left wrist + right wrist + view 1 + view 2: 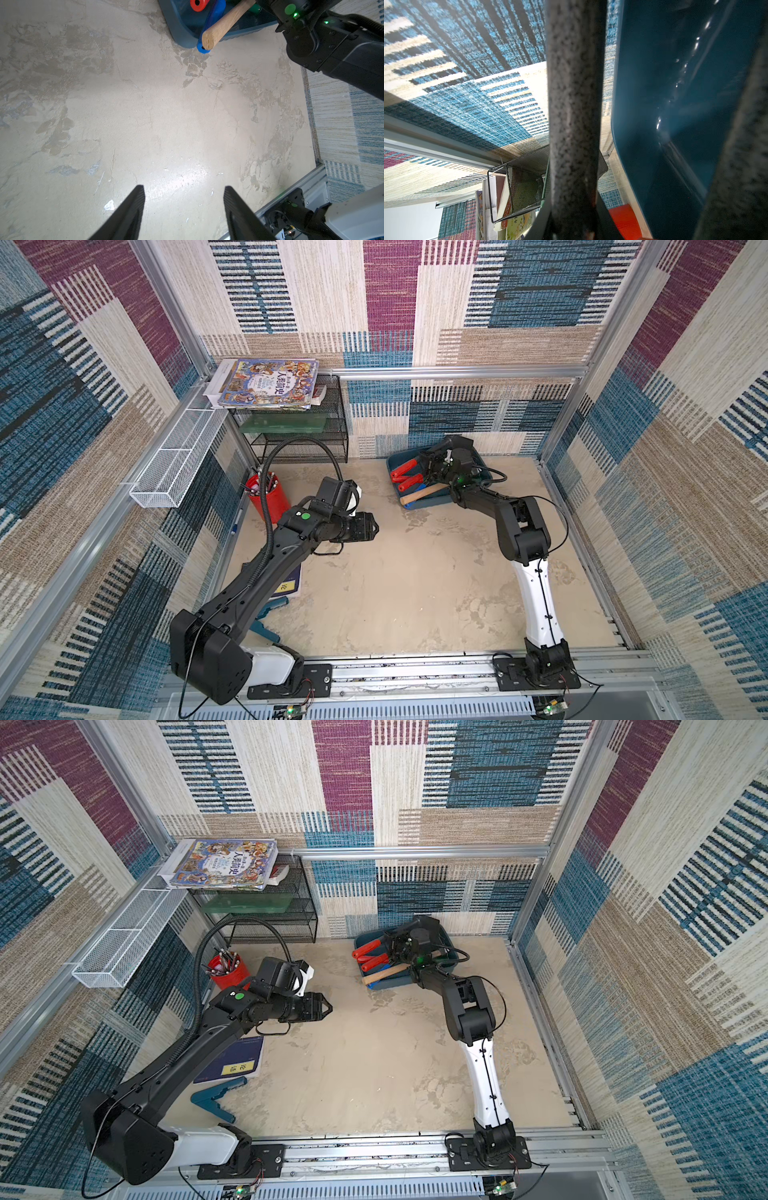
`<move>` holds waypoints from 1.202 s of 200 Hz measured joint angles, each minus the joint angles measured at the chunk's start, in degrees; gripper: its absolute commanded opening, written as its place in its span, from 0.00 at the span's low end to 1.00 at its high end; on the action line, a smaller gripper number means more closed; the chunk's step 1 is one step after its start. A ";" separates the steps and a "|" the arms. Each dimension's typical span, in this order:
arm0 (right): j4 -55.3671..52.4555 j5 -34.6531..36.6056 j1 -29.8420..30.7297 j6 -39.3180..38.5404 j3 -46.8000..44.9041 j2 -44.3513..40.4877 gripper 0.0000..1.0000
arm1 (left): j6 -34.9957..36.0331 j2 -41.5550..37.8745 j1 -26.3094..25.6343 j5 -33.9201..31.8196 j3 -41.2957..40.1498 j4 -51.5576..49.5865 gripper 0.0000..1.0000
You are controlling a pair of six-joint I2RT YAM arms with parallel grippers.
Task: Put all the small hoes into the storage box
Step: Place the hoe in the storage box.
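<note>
The storage box point(432, 499) point(390, 982), a dark-teal tub, sits at the back right of the table. Its inner wall point(675, 104) fills much of the right wrist view. My right gripper point(428, 475) point(392, 952) point(574, 207) reaches down into it, shut on a grey speckled metal shank point(573, 104) that I take for the small hoe. Three red handles point(404, 469) point(410, 482) lie in the box beside the gripper; which one is the hoe's I cannot tell. My left gripper point(376, 529) point(330, 1006) point(184, 188) hovers open over bare table at mid-left, holding nothing.
A wooden handle point(424, 492) point(224, 22) and a blue handle point(209, 27) stick out over the box's near rim. A red pen cup point(270, 497), a black mesh rack point(299, 435) with books point(270, 383) and a white mesh basket point(174, 464) stand at the back left. A blue book point(237, 1060) and a teal tool point(216, 1096) lie under the left arm.
</note>
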 measured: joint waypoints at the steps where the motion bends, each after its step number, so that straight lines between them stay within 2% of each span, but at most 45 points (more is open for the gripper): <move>1: -0.11 0.00 -0.02 -0.02 0.02 0.00 0.21 | 0.00 0.00 0.00 0.00 0.00 0.00 0.64; 72: -2.56 -0.61 -0.55 -1.07 1.92 1.25 0.29 | 0.00 0.00 0.02 0.13 -0.11 0.02 0.64; 91: -3.06 -0.61 -0.68 -1.42 2.64 1.38 0.37 | 0.00 0.00 0.07 0.13 -0.17 0.00 0.64; 126: -4.74 -0.50 -0.94 -2.64 3.82 1.40 0.40 | 0.00 0.00 0.26 0.11 -0.22 0.02 0.64; 135: -5.07 -0.50 -1.03 -2.99 3.93 1.40 0.44 | 0.00 0.00 0.26 0.11 -0.22 0.02 0.64; 197: -7.48 -1.14 -1.25 -3.89 4.79 1.62 0.46 | 0.00 0.00 0.26 0.11 -0.22 0.02 0.63; 240: -12.17 -1.55 -1.29 -6.69 4.76 0.31 0.54 | 0.00 -0.31 0.37 0.11 -0.22 0.00 0.63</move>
